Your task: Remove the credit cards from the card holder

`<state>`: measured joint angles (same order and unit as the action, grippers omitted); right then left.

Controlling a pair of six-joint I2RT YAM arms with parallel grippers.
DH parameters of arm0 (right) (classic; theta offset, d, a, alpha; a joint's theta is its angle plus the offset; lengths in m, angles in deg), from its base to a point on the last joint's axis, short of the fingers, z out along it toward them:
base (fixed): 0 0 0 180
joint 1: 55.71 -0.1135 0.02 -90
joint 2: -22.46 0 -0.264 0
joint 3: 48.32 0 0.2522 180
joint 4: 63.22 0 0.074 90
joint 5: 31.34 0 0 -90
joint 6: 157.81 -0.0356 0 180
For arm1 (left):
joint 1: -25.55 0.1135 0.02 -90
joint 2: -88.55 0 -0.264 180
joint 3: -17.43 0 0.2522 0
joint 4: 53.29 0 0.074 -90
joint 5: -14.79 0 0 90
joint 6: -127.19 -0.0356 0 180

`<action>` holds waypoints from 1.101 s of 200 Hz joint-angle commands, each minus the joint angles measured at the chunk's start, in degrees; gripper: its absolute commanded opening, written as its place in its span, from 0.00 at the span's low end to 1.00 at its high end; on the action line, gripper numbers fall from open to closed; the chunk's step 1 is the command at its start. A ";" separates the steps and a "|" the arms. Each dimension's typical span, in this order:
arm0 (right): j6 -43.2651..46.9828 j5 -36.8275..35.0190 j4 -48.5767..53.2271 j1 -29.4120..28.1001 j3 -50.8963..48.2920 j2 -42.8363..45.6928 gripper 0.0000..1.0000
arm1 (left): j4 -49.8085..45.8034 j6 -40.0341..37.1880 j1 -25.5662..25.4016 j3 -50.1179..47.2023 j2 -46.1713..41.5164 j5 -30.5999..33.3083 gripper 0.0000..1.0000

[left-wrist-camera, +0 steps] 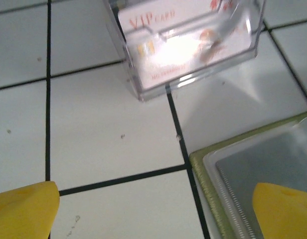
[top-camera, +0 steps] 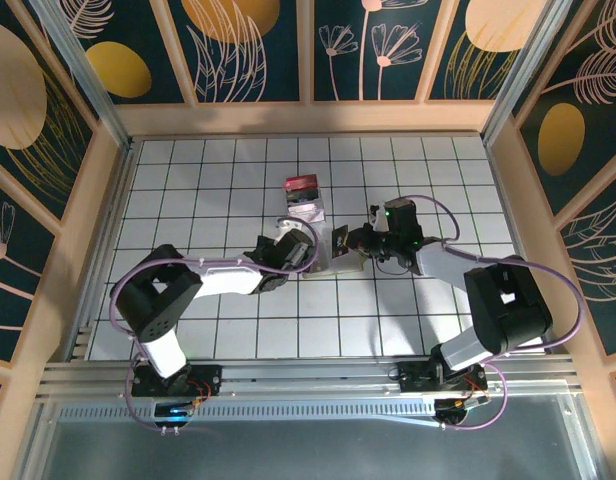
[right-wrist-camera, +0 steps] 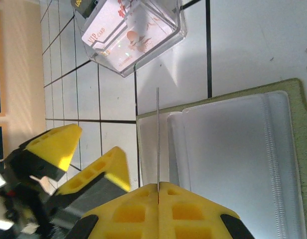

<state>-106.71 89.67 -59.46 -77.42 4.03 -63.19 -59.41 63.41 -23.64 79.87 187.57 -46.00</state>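
Item: card extraction, judged in progress. Left claw [left-wrist-camera: 153, 209]: spread wide and empty, yellow fingertips in the lower corners of the left wrist view, hovering over bare tile just beside the card holder [left-wrist-camera: 263, 169], whose green-edged corner shows at lower right. Clear box [top-camera: 304, 195]: stands just above centre of the top view, near the holder but apart from it, with printed cards inside, one marked VIP; whether these came from the holder cannot be told. Card holder, as in the right wrist view: lying open and flat at centre and right of the frame, pale clear inside, olive border; in the top view it sits between the two claws at mid-frame. Right claw [right-wrist-camera: 158, 199]: pressed together on one thin card [right-wrist-camera: 158, 134], seen edge-on as a fine upright line over the holder's left leaf. Whether its far edge is free of the pocket cannot be told. Judgement: one card is in hand and its setting-down is left to do; whether the pockets hold others is unclear. Worktop [top-camera: 208, 170]: white square tiles with dark grout lines, a little speckled. Room: wood-framed walls [top-camera: 118, 70] of dark blue panels with gold discs and pale plant outlines; metal rail [top-camera: 308, 385] along the bottom edge.
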 commanded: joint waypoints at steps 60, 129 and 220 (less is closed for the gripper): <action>0.22 -2.39 -4.83 1.32 3.59 3.33 0.00 | 9.94 1.73 0.26 6.20 -6.91 0.27 0.99; -2.03 -1.00 -12.07 2.01 1.78 4.99 0.00 | 25.86 11.61 9.91 -0.82 -13.03 -24.26 0.99; -6.68 4.40 -27.83 2.39 -2.44 6.63 0.00 | 41.18 19.85 15.39 -1.75 -8.17 -48.44 0.88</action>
<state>-111.67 91.72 -80.03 -75.39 2.69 -58.40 -25.78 80.26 -8.91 78.76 177.80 -86.48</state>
